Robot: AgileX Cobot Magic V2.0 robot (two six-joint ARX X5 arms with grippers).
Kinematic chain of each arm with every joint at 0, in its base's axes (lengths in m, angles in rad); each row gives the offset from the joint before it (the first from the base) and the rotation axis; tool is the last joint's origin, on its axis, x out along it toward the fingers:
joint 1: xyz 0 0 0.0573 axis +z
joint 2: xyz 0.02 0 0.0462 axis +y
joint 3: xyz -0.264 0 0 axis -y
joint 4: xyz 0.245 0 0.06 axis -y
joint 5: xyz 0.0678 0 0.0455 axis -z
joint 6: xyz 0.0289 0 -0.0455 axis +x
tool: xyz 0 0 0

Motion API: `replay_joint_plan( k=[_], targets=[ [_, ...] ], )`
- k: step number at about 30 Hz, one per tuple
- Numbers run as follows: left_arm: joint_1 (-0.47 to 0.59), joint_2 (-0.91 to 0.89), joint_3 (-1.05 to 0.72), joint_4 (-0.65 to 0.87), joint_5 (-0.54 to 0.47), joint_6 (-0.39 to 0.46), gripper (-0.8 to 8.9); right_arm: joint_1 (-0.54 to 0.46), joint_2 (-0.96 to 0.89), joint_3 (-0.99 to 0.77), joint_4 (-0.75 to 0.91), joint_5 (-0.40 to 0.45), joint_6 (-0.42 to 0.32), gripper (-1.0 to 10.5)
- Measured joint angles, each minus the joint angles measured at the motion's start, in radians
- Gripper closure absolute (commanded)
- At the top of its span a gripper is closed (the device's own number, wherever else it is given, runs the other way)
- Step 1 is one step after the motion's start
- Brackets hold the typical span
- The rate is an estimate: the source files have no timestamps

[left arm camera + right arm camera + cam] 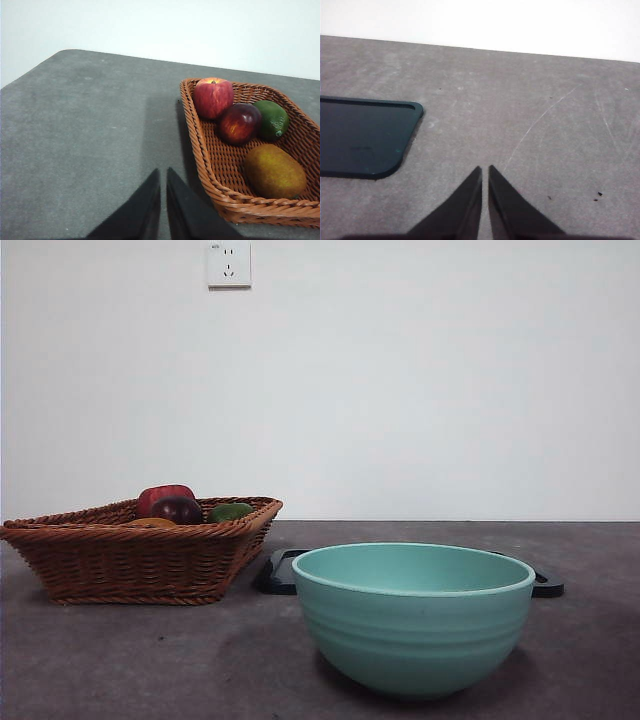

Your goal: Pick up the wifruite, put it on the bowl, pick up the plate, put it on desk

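The wifruite (274, 171), dull orange-brown, lies in the wicker basket (210, 165); only its top edge shows over the rim as the wifruite (150, 523) in the front view. The mint-green bowl (414, 618) stands near the front, and the black plate (278, 572) lies flat on the desk (120, 660) behind it. My left gripper (163, 172) hangs shut above the bare desk (80, 140) beside the basket, holding nothing. My right gripper (485, 170) is shut over the desk (530, 110), off to one side of a corner of the plate (365, 135).
The basket (130, 560) also holds a red apple (213, 97), a dark red-purple fruit (238, 123) and a green fruit (271, 119). A white wall with a socket (228, 264) stands behind the table.
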Motion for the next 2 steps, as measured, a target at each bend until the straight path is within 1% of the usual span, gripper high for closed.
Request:
replay_joint_plan(
  k=[2],
  targets=[
    [0.000,0.000,0.000,0.000,0.000,0.000,7.94,0.000,0.000,0.000,0.000,0.000,0.000,9.3]
  ],
)
